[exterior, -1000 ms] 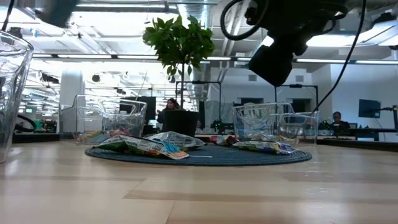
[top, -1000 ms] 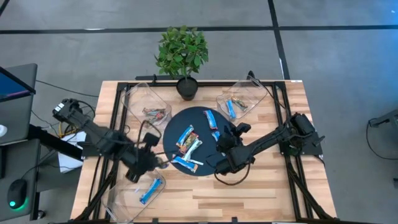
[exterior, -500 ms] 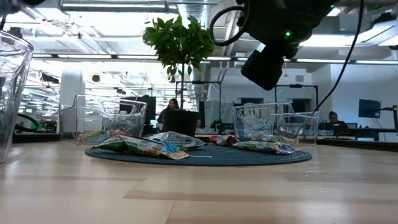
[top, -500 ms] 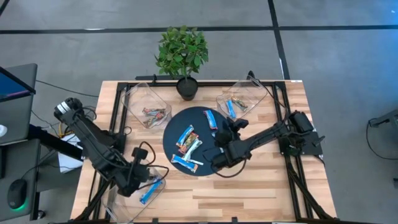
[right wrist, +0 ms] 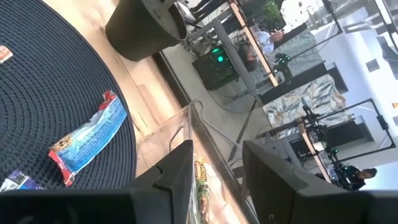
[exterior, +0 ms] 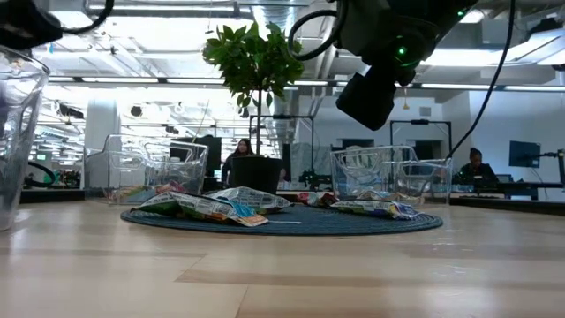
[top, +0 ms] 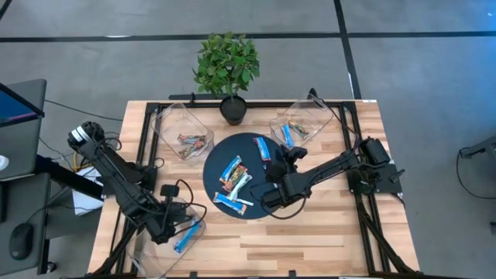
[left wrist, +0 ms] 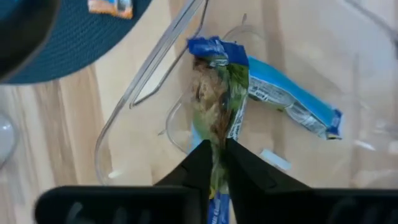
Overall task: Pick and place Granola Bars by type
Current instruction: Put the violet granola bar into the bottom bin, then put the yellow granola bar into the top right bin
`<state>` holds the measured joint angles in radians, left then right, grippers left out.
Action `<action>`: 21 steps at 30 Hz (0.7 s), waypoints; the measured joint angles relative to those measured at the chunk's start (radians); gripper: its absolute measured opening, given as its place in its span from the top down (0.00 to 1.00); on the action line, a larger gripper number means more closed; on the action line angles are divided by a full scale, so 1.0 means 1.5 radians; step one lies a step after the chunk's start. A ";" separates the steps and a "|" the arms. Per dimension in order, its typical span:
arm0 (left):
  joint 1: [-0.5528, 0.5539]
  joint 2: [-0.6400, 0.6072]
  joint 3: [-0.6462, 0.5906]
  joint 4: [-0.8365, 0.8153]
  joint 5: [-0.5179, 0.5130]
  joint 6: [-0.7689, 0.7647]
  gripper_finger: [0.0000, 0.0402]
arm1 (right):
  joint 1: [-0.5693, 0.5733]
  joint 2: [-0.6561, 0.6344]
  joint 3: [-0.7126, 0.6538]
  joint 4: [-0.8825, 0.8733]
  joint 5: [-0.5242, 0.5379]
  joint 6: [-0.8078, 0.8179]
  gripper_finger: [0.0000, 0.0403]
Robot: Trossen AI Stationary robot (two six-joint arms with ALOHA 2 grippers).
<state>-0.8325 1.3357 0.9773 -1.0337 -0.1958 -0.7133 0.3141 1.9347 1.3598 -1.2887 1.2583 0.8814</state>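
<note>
Granola Bars [top: 234, 172] mostly lie on the round dark mat [top: 246, 145], several blue-and-white ones in crinkled glossy wrappers; others sit sorted in clear bins. Within the last second the left gripper [left wrist: 214, 163] has swung from the mat's edge out over the near-left bin [top: 159, 248], its fingers clenched on a blue-and-green bar [left wrist: 217, 93] above the blue bar [left wrist: 292, 102] already there, so a drop looks imminent. The right gripper [right wrist: 217, 180], its fingers apart and empty, has shifted slightly toward the back.

Three clear bins [top: 180, 133]; one mat [top: 256, 147]; one plant [top: 227, 63].
</note>
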 joint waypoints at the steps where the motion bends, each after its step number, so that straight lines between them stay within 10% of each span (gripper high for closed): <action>1: 0.000 0.000 -0.002 -0.004 0.000 -0.002 0.86 | 0.000 0.000 0.000 0.000 0.000 0.000 0.67; 13: 0.000 -0.001 -0.003 -0.005 0.022 0.035 0.69 | 0.005 0.000 0.000 0.011 -0.002 0.000 0.67; 21: -0.035 -0.054 0.026 -0.040 -0.215 0.129 0.69 | 0.015 0.000 0.000 0.062 -0.002 -0.038 0.67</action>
<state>-0.8853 1.2542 1.0168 -1.0933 -0.5178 -0.5199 0.3362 1.9347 1.3598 -1.1955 1.2556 0.8246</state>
